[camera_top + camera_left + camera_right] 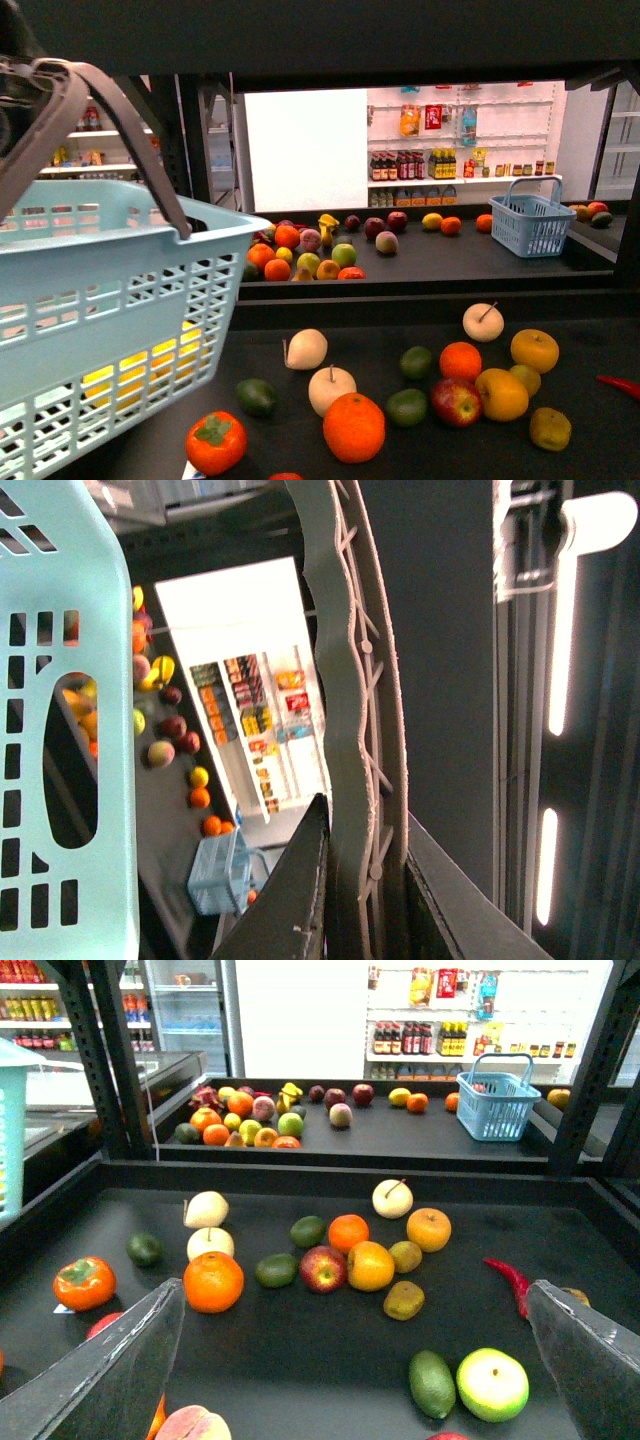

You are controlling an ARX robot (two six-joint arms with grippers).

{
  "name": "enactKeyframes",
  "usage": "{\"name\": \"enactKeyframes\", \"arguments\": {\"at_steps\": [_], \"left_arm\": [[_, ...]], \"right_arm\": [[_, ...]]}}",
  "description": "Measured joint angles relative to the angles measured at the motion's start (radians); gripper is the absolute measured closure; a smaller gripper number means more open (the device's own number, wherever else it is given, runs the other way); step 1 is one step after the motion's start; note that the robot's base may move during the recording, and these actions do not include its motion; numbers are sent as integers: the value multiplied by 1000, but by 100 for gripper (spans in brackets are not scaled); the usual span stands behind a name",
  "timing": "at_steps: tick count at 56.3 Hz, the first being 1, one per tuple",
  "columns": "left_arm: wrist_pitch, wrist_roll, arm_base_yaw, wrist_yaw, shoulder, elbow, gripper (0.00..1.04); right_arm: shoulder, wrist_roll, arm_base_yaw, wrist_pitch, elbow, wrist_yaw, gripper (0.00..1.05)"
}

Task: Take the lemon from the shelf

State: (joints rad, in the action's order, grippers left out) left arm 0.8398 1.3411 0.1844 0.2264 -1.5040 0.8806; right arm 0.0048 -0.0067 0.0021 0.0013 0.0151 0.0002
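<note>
A bright yellow oval fruit, the lemon (432, 221), lies on the far tray of the black shelf (470, 262), next to a small orange. It also shows in the right wrist view (399, 1096) and the left wrist view (199, 777). My left gripper (365, 815) is shut on the grey handle (350, 680) of a light blue basket (90, 300), held up at the near left. Yellow things show through the basket's mesh; I cannot tell what they are. My right gripper (355, 1285) is open and empty, low over the near tray (300, 1360), far from the lemon.
The near tray holds oranges (353, 427), an apple (456, 402), pale stemmed fruits (483, 322), limes, a persimmon (215, 442) and a red chili (510, 1280). A second blue basket (532, 222) stands on the far tray's right, a fruit pile (305, 255) on its left. Black uprights (105, 1050) flank the trays.
</note>
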Motion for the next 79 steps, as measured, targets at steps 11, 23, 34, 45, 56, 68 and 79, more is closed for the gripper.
{"name": "enactKeyframes", "arguments": {"at_steps": [11, 23, 34, 45, 56, 68, 79], "left_arm": [[139, 22, -109, 3, 32, -83, 92], [296, 95, -264, -52, 24, -170, 92], [432, 161, -382, -101, -38, -180, 92], [540, 245, -472, -108, -158, -175, 92], [541, 269, -491, -95, -236, -175, 92], [549, 267, -504, -97, -311, -173, 92], [552, 266, -507, -100, -316, -172, 92]], "right_arm": [[0, 0, 0, 0, 0, 0, 2], [0, 0, 0, 0, 0, 0, 2], [0, 0, 0, 0, 0, 0, 2], [0, 0, 0, 0, 0, 0, 2], [0, 0, 0, 0, 0, 0, 2], [0, 0, 0, 0, 0, 0, 2], [0, 0, 0, 0, 0, 0, 2]]}}
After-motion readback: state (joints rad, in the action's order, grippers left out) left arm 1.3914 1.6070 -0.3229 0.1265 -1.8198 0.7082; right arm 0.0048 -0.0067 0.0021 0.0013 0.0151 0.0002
